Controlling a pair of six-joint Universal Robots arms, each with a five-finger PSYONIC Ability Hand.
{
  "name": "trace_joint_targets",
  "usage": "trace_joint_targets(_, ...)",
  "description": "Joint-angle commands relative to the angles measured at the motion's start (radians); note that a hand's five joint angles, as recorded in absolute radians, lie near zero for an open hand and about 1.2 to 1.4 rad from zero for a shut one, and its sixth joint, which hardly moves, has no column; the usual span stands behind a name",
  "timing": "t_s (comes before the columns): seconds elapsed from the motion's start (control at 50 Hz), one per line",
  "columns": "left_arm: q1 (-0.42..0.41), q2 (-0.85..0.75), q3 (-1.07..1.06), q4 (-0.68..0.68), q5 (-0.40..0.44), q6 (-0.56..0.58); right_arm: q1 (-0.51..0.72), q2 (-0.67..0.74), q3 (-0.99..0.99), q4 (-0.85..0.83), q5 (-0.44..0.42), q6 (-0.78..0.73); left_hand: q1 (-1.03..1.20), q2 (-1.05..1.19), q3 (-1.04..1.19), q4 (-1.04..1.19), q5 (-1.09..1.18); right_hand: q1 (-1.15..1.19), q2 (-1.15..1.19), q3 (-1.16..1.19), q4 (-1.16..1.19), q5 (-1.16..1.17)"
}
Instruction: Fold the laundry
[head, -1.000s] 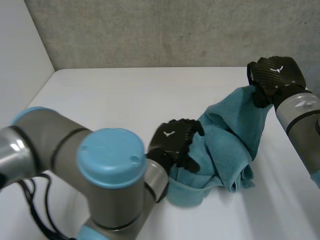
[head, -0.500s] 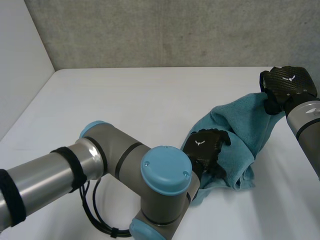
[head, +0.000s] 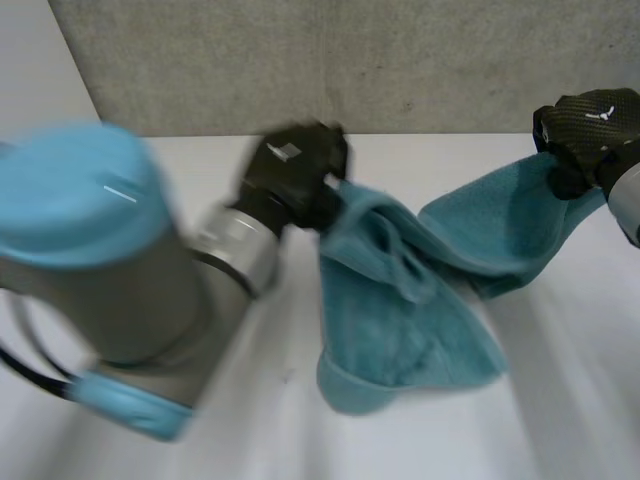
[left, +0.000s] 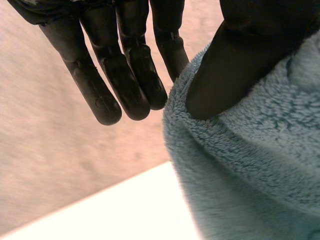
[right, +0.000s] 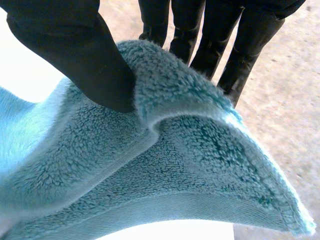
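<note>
Towel (head: 400, 330), teal and fluffy, is strung up above the tabletop (head: 440, 160) between both hands, with its lowest bunched part resting on the tabletop nearer the robot. The left hand (head: 295, 165) is raised over the far middle of the tabletop. Its wrist view shows the thumb (left: 225, 70) pressed down into the cloth's edge, with the fingers (left: 130, 75) held nearly straight and the nearest one tucked in behind that edge, so it reads as a pinch on the towel. The right hand (head: 590, 125) hangs over the far right side of the tabletop and nips another edge, thumb (right: 75, 50) on top and fingers (right: 200, 35) behind the pile.

By my judgement the folding proper has not begun. The cloth sags in a loose swag between the two grips, rumpled and doubled over itself, with no flat layer or clean crease to be seen. What looks to be in hand is the spreading-out. Left to do: pull it open, lay it flat on the tabletop, then make every fold.
</note>
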Motion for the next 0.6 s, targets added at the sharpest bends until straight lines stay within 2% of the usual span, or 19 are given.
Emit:
trace_joint_targets(0.02,0.211,0.202,-0.035,-0.141,0.156,0.134,0.003,-0.009,-0.098,0.172,-0.088,0.002,0.280,0.201,0.211,0.205,0.265,0.432,0.224,0.214,0.207,0.242)
trace_joint_targets(0.04,0.261,0.206,-0.035,-0.166,0.205,0.148,0.004,0.007,-0.103,0.169,-0.093,0.013,0.280,0.201,0.211,0.205,0.265,0.432,0.224,0.214,0.207,0.242)
trace_joint_targets(0.08,0.302,0.203,-0.038,-0.196,0.257,0.160,0.007,0.041,-0.109,0.166,-0.093,0.032,0.280,0.201,0.211,0.205,0.265,0.432,0.224,0.214,0.207,0.242)
trace_joint_targets(0.12,0.329,0.177,-0.046,-0.232,0.323,0.174,0.011,0.131,-0.130,0.165,-0.090,0.077,0.280,0.201,0.211,0.205,0.265,0.432,0.224,0.214,0.207,0.242)
trace_joint_targets(0.18,0.334,0.100,-0.047,-0.246,0.357,0.182,0.024,0.225,-0.161,0.162,-0.079,0.120,0.280,0.201,0.211,0.205,0.265,0.432,0.224,0.214,0.207,0.242)
trace_joint_targets(0.28,0.355,-0.108,0.005,-0.244,0.345,0.243,0.072,0.404,-0.248,0.140,0.004,0.193,0.280,0.201,0.211,0.205,0.265,0.432,0.224,0.214,0.207,0.242)
trace_joint_targets(0.36,0.369,-0.251,0.071,-0.223,0.308,0.335,0.110,0.493,-0.285,0.104,0.085,0.207,0.236,0.158,0.168,0.161,0.222,0.432,0.224,0.214,0.207,0.242)
trace_joint_targets(0.42,0.374,-0.301,0.101,-0.201,0.271,0.384,0.119,0.521,-0.282,0.074,0.108,0.209,0.166,0.087,0.097,0.091,0.152,0.432,0.224,0.214,0.207,0.242)
trace_joint_targets(0.5,0.374,-0.305,0.106,-0.170,0.224,0.412,0.126,0.526,-0.253,0.062,0.113,0.214,-0.115,-0.194,-0.184,-0.190,-0.130,0.432,0.224,0.214,0.207,0.242)
trace_joint_targets(0.52,0.368,-0.290,0.100,-0.170,0.219,0.409,0.126,0.526,-0.247,0.060,0.113,0.215,-0.393,-0.471,-0.461,-0.467,-0.407,0.432,0.224,0.214,0.207,0.242)
trace_joint_targets(0.54,0.359,-0.279,0.094,-0.173,0.217,0.409,0.126,0.526,-0.241,0.059,0.113,0.218,-0.514,-0.593,-0.583,-0.589,-0.529,0.432,0.224,0.214,0.207,0.242)
trace_joint_targets(0.6,0.339,-0.186,0.042,-0.174,0.214,0.407,0.124,0.526,-0.219,0.034,0.113,0.238,-0.691,-0.770,-0.760,-0.766,-0.705,0.432,0.224,0.214,0.207,0.242)
